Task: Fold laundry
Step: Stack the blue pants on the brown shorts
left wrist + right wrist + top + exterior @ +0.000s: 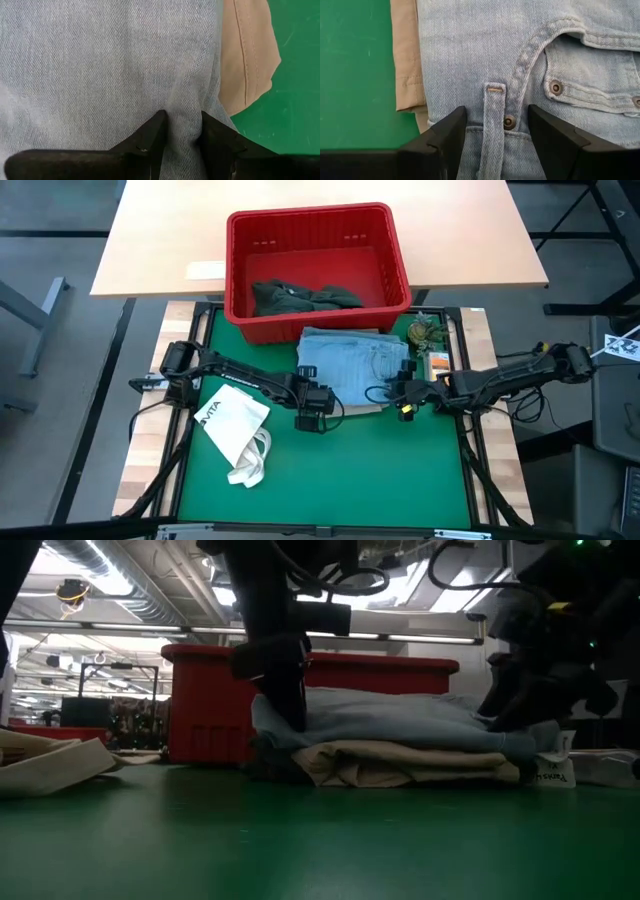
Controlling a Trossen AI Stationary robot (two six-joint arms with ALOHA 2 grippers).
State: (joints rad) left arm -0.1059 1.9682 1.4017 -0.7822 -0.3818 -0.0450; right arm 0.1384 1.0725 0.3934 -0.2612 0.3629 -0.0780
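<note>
Two folded garments lie stacked on the green mat point(330, 470): light blue jeans point(355, 355) on top of a beige piece point(400, 762), of which only edges show. In the low view the beige sits under the jeans, its front fold rounded; how much of it the jeans cover cannot be told from there.

Both grippers are down on the near edge of the jeans. The left gripper point(181, 131) has its fingers close together with a raised ridge of denim pinched between them; a beige corner shows just beside it, then bare mat. The right gripper point(496, 127) stands with its fingers apart, a belt loop and rivet of the waistband lying between them, the fingers not pressing the cloth as far as can be seen. A pocket seam with more rivets runs off past one finger, and a strip of beige shows past the other.

Beyond the grippers a red basket point(315, 240) holds a dark green-grey piece point(300, 297), crumpled and partly hidden by the basket wall. A small dark object point(420, 333) beyond the right gripper is too small to identify. Outboard of the left gripper lies a white tote point(232, 430), its lettering cut off.
</note>
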